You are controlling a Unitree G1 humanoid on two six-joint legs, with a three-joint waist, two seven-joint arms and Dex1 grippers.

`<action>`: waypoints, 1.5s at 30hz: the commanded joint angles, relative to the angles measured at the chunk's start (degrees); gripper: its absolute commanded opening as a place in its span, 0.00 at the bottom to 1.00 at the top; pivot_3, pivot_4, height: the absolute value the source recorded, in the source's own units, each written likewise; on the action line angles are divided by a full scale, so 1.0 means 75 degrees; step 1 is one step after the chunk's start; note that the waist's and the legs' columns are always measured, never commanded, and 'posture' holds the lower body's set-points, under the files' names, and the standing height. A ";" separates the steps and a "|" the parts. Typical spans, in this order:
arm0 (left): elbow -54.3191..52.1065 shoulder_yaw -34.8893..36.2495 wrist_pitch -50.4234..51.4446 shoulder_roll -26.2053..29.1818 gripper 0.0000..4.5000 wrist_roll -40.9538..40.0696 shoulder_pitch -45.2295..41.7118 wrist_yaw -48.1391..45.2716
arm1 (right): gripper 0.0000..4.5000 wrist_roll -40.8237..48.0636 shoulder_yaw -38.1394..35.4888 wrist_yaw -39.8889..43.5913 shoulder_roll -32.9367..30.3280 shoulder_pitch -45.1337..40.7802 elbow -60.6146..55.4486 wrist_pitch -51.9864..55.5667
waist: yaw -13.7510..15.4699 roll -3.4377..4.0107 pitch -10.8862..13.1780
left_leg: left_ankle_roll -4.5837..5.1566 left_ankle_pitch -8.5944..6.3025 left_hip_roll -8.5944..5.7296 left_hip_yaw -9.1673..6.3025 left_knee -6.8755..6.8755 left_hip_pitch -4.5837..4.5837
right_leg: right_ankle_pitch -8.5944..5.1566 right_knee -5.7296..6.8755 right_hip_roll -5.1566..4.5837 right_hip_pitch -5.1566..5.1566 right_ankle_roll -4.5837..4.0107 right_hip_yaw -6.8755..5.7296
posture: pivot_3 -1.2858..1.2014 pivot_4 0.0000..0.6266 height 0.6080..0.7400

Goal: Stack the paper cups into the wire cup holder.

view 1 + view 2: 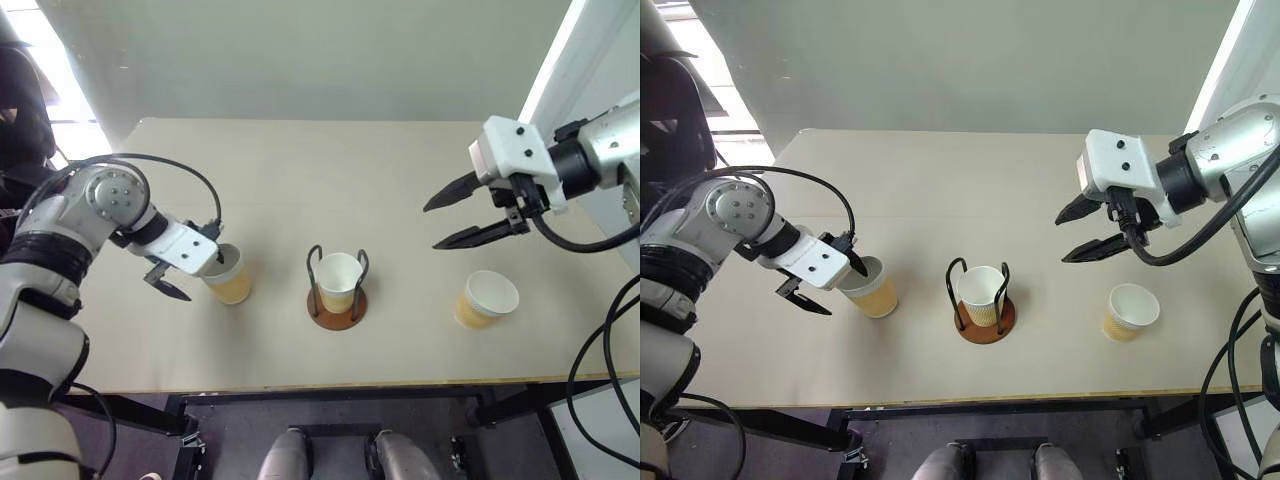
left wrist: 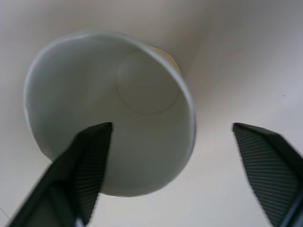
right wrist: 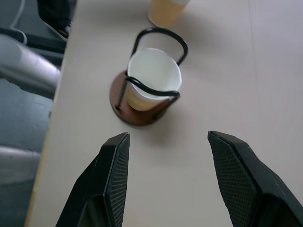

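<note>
Three paper cups stand upright on the table. The left cup (image 1: 233,282) has my left gripper (image 1: 201,275) open around its near wall, one finger (image 2: 87,161) inside the white interior and the other (image 2: 265,161) outside. A second cup (image 1: 338,278) sits inside the wire cup holder (image 1: 337,314) at the table's middle front. The third cup (image 1: 487,298) stands alone to the right. Above and behind it, my right gripper (image 1: 432,225) hangs open and empty, pointing left and down toward the holder (image 3: 142,111).
The beige table (image 1: 300,170) has its front edge just before the holder. A white panel (image 1: 560,70) rises along the table's right side. A dark object (image 1: 670,110) stands off the far left corner. Black cables loop by both arms.
</note>
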 commanded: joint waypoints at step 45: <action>-0.0924 -0.1782 0.2173 -0.1760 0.01 -0.3923 -0.3949 -0.0249 | 0.59 0.1426 -0.0691 -0.0221 -0.1163 0.1243 -0.0267 0.0890 | 0.0101 0.0001 0.0006 | 0.0027 -0.0075 -0.0009 0.0008 0.0126 -0.0087 | 0.0007 -0.0041 -0.0008 0.0009 0.0147 -0.0009 | 0.52 0.24 1.00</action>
